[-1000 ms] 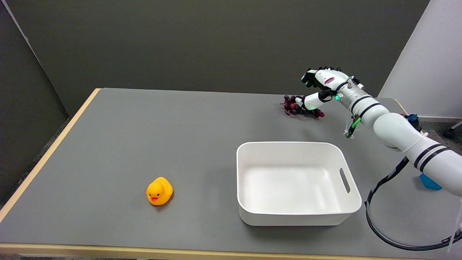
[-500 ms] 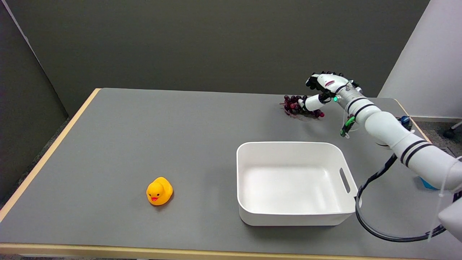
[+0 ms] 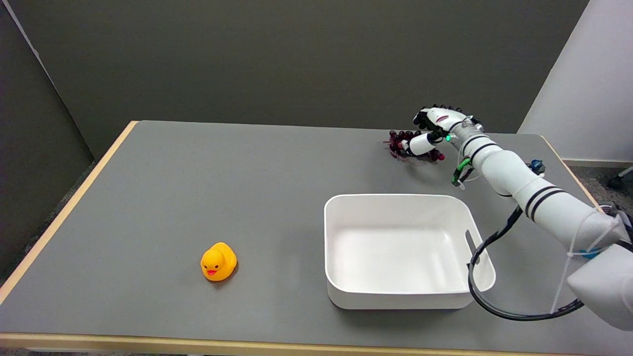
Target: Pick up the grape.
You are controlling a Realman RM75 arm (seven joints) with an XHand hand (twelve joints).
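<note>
A bunch of dark purple grapes (image 3: 398, 144) lies on the grey table (image 3: 247, 188) near its far right edge. My right hand (image 3: 436, 126) hangs just over the bunch's right half, reaching in from the lower right. Its thumb (image 3: 419, 144) lies low across the front of the grapes, while the other fingers arch above and behind the bunch. The fingers are apart and I see no grip on the grapes. The hand hides part of the bunch.
An empty white bin (image 3: 346, 299) with a handle slot stands in front of the grapes, to the left of my forearm. A black cable (image 3: 475, 292) from the arm droops over its right rim. A yellow rubber duck (image 3: 218, 261) sits at the near left.
My right hand has moved down, from higher above the grapes to right over them. Its thumb now lies across the bunch. The grapes have not moved.
</note>
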